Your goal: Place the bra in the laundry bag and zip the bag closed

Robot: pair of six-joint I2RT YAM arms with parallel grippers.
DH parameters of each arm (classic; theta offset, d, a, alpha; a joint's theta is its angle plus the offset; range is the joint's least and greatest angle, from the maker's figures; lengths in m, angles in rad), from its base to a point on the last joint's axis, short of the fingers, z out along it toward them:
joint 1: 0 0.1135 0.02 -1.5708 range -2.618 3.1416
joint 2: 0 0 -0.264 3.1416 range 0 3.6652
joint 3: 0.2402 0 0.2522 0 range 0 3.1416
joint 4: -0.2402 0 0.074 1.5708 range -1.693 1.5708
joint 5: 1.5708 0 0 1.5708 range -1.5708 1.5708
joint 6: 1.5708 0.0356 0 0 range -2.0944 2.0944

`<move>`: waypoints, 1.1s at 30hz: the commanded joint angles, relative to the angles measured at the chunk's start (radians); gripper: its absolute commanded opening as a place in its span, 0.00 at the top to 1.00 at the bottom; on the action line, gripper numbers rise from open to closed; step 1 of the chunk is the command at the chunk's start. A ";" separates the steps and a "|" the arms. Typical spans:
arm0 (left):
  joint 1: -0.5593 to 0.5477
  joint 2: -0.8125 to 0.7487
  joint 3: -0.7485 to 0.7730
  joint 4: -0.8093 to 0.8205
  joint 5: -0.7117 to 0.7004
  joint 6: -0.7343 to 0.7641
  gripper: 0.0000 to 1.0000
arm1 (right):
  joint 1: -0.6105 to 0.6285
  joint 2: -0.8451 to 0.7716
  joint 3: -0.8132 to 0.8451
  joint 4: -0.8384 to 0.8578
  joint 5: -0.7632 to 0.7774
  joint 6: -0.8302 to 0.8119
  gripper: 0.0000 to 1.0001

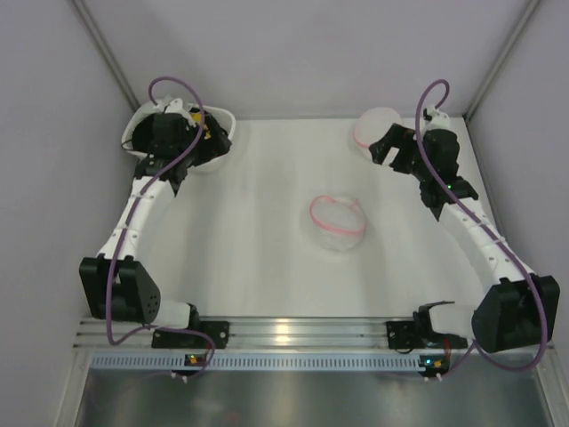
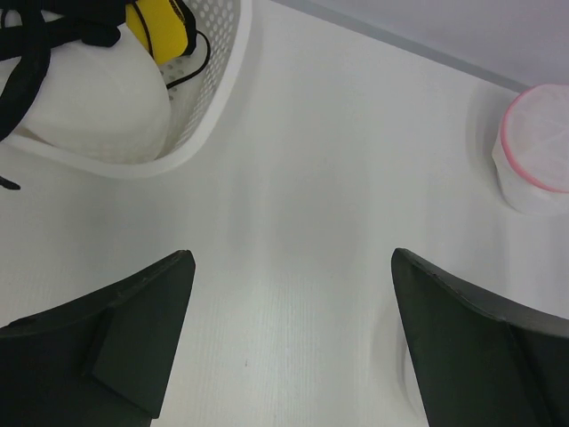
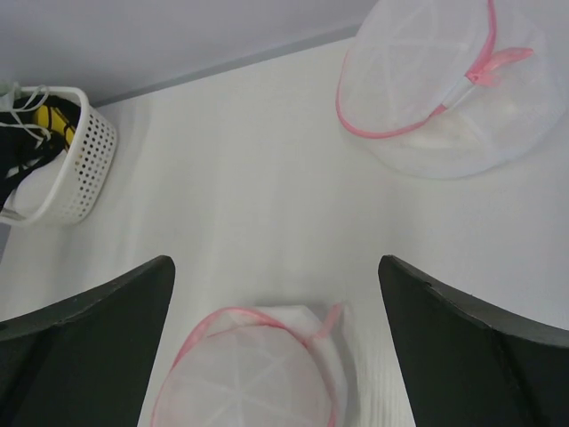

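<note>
The bra (image 2: 89, 107), is it in either gripper?

No. The left gripper (image 2: 293, 258) and the right gripper (image 3: 276, 260) both have their jaws spread wide, touching nothing. Past the left gripper, in the upper left of its wrist view, a pale rounded piece lies in the white basket (image 2: 218, 89) under black straps (image 2: 71, 27) and a yellow bit (image 2: 160, 27). I take that for the bra, though the straps and the frame edge hide part of it.

And the laundry bag (image 1: 338, 227)?

Middle of the overhead frame, on the table (image 1: 267, 285), apart from both grippers. The right wrist view shows it low between the jaws, its lower part cut off. Whether it is zipped shut I cannot tell. A second mesh pouch (image 1: 373, 124) sits at upper right, partly behind the right gripper.

The arms?

The left reaches to the upper left, covering most of the basket from above. The right bends toward the upper right.
</note>
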State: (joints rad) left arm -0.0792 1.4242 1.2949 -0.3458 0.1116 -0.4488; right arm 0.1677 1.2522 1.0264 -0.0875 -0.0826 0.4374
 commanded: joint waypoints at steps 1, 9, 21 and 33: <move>0.001 -0.045 0.004 0.031 -0.041 0.042 0.02 | -0.008 -0.017 0.004 0.078 -0.043 -0.022 0.01; 0.061 0.126 0.194 -0.001 -0.129 -0.053 0.02 | 0.015 0.046 0.055 0.117 -0.098 -0.065 0.01; 0.262 0.476 0.489 0.066 -0.231 -0.067 0.05 | 0.035 0.055 0.024 0.121 -0.118 -0.088 0.01; 0.299 0.648 0.554 0.294 -0.351 -0.017 0.08 | 0.035 0.055 -0.035 0.167 -0.106 -0.059 0.01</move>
State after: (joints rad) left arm 0.2119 2.0808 1.7935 -0.2050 -0.1947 -0.4709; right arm 0.1898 1.3102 0.9913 0.0105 -0.1829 0.3695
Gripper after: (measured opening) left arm 0.918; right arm 0.993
